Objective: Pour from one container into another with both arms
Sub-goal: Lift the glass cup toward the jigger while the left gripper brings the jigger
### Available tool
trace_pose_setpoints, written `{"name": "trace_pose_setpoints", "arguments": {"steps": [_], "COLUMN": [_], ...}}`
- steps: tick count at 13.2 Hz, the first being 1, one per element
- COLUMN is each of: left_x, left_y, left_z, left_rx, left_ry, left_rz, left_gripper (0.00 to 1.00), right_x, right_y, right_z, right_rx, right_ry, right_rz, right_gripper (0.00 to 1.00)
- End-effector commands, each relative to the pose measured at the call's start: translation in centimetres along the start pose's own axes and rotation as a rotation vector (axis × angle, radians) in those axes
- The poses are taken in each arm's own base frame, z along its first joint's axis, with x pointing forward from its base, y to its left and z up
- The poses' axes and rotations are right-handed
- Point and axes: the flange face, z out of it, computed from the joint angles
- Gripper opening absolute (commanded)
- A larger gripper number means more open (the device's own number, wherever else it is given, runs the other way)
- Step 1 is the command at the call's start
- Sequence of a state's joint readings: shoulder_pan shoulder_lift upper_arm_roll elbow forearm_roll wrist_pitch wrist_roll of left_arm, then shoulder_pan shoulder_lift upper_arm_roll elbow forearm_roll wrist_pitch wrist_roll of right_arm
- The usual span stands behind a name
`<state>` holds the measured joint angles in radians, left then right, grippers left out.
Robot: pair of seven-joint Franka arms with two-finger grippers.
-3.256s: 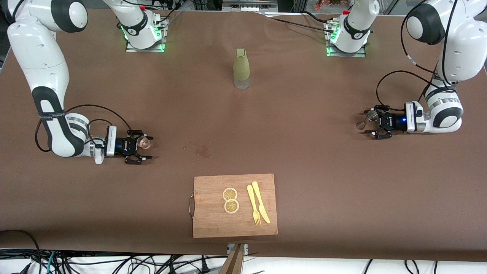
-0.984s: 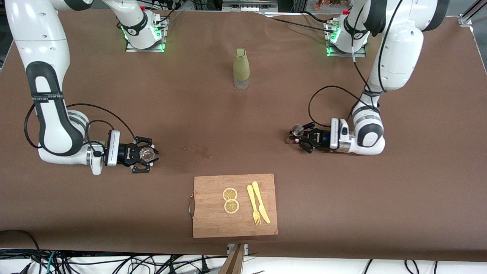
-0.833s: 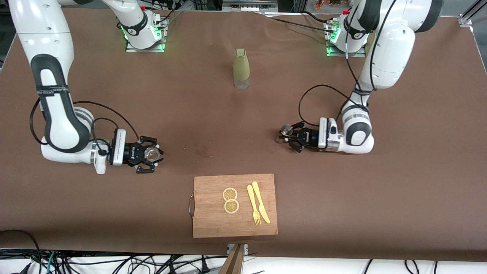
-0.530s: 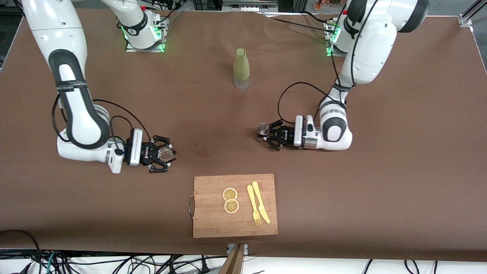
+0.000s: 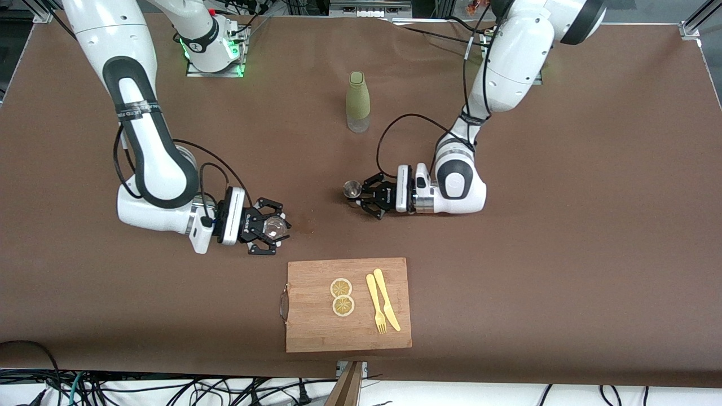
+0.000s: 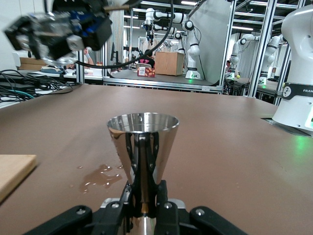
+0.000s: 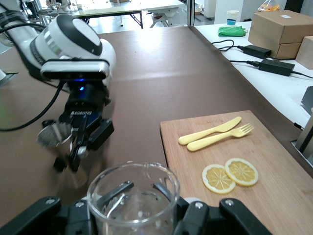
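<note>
1. My left gripper (image 5: pixel 361 198) hangs over the middle of the brown table (image 5: pixel 564 254), its fingers pinched tight on a small steel jigger (image 5: pixel 353 189).
2. In my left wrist view the jigger (image 6: pixel 142 147) stands upright between the fingers (image 6: pixel 128 196), mouth up, its cone mirroring the black gripper below it.
3. My right gripper (image 5: pixel 265 227) hangs over the table toward the right arm's end, clamped on a small clear glass (image 5: pixel 274 226).
4. In my right wrist view the glass (image 7: pixel 133 200) sits upright in my grip, its round rim open to the camera; I cannot tell whether anything is in it.
5. The two grippers face each other over the table's middle, apart, with a small wet stain (image 5: pixel 304 225) on the table between them.
6. From my left wrist the stain (image 6: pixel 100 177) shows as a shiny puddle with droplets, near a corner of the wooden cutting board (image 6: pixel 12 169).
7. The cutting board (image 5: pixel 316 332) lies nearer the front camera than both grippers, with a metal handle at the edge toward the right arm's end.
8. On it lie two lemon slices (image 5: pixel 342 297), touching, and beside them a yellow fork (image 5: pixel 375 304) and a yellow knife (image 5: pixel 387 299) side by side.
9. An olive-green bottle (image 5: pixel 357 101) with a clear base stands upright, farther from the front camera than both grippers and well apart from them.
</note>
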<state>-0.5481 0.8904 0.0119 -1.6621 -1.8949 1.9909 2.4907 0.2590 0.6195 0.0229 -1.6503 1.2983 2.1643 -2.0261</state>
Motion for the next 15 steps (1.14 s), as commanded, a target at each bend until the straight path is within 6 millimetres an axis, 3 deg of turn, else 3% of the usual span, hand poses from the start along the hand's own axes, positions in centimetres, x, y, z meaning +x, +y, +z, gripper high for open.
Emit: {"name": "trace_pose_setpoints", "arguments": {"steps": [1,3,5,15], "left_x": [0.2,1.1,1.5,4.0], "left_y": [-0.5,-0.8,-1.0,-3.1], "left_z": [2.0,2.7,3.7,5.2], "left_rx": [0.051,0.062,0.081,0.137], "left_ry": [0.001,0.007,0.003,-0.016], "left_rz": [0.02,0.029,0.028,0.034], "left_gripper": [0.0,0.0,0.0,0.0], "right_x": [2.5,3.9,4.1,4.1], "right_y": [-1.9,-3.3,-5.5,-9.7], "right_z": [2.1,3.8,4.6,1.1], "right_rx": [-0.036,-0.038,-0.052,-0.014], "right_ry": [-0.019,-0.04,-0.088,-0.205], "right_rz": [0.029,0.011,0.034,-0.038], "right_gripper": [0.27,0.27,0.27,0.27]}}
